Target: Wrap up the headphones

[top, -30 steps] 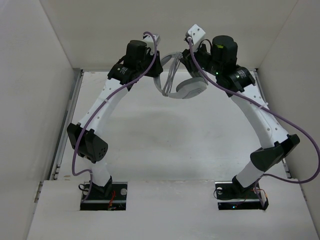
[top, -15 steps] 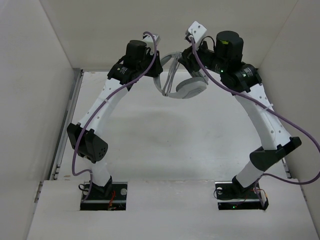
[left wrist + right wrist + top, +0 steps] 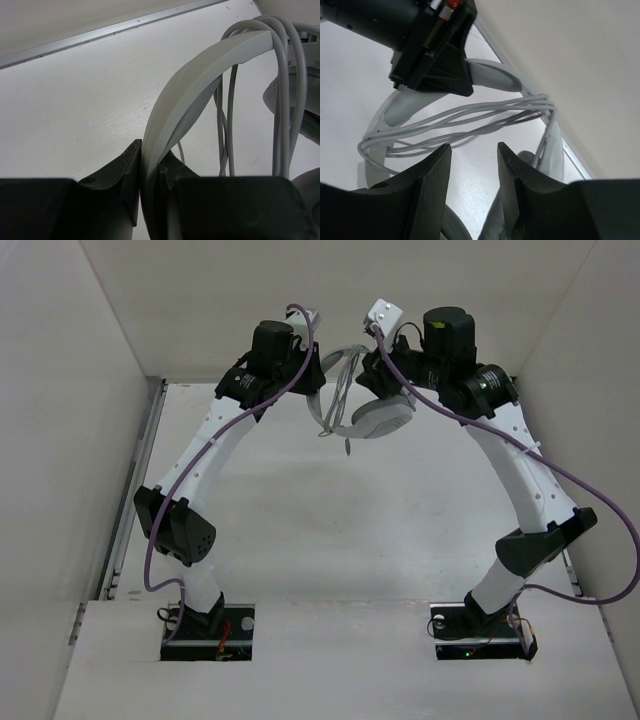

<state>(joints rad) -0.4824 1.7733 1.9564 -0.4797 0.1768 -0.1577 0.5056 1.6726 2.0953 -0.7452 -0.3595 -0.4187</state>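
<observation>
Pincer on the left (image 3: 149,167) was clamped on the headband (image 3: 200,70) of the headphones (image 3: 378,420), which hung above the far end of the bench (image 3: 300,520). Grey cable (image 3: 470,112) looped over the band. Right pincer (image 3: 472,160) stood open just beside those loops, gripping nothing.

A: Top external — placement?
B: Fixed high behind the arm bases (image 3: 208,625), angled down and forward over the table (image 3: 300,530); distant, whole rig framed.
A: Wrist pair?
B: Left and right, sighting out past own jaws — very close. Shared across all three: headband and cable loops of the headphones (image 3: 378,420).
</observation>
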